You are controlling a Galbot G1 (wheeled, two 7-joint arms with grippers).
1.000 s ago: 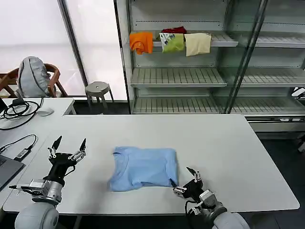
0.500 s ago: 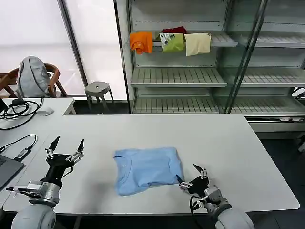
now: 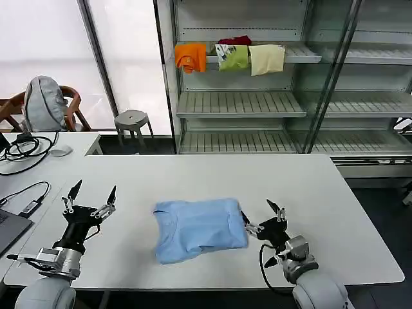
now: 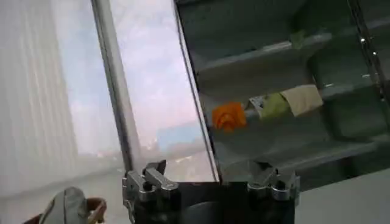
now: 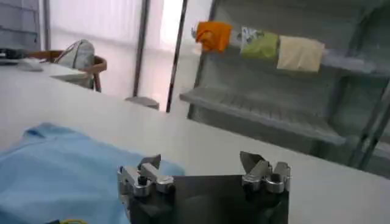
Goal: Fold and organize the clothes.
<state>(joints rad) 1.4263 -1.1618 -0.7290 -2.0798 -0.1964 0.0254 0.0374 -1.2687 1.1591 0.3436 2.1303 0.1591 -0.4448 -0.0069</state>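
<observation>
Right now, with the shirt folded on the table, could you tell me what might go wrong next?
1. The right tool hovers open near the edge of the blue T-shirt; lowering it onto the shirt could snag the fold and undo it.
2. The T-shirt lies slightly askew with an uneven near edge, so lifting from one side may let it sag open.
3. The left tool hovers open near the cables on the table.

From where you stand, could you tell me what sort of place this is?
Probably a lab or test room staged as a clothes shop: metal shelving holding folded garments, a white table bearing a blue T-shirt, cables and a laptop alongside.
</observation>
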